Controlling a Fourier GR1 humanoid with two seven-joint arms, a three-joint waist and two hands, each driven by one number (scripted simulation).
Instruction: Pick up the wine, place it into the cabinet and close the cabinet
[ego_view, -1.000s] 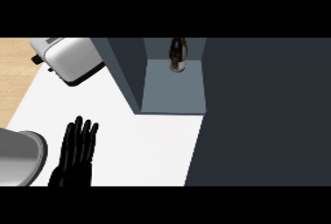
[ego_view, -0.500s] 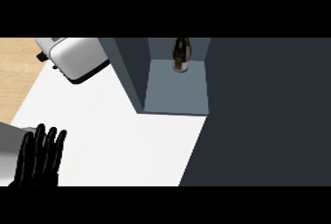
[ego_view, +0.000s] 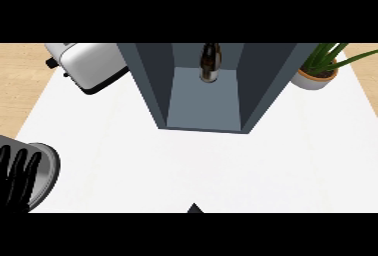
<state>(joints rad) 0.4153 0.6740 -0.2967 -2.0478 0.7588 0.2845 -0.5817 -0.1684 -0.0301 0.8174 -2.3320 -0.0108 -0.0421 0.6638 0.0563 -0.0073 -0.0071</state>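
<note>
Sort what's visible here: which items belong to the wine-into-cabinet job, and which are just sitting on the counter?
Part of the job:
- wine bottle, standing inside the cabinet
- cabinet, front open toward the camera
- left hand, open at the lower left edge

Just lying about:
- toaster, upper left
- potted plant, upper right
- metal pot, under the left hand

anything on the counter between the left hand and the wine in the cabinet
No. In the head view, only bare white counter separates the left hand from the cabinet holding the wine.
</note>
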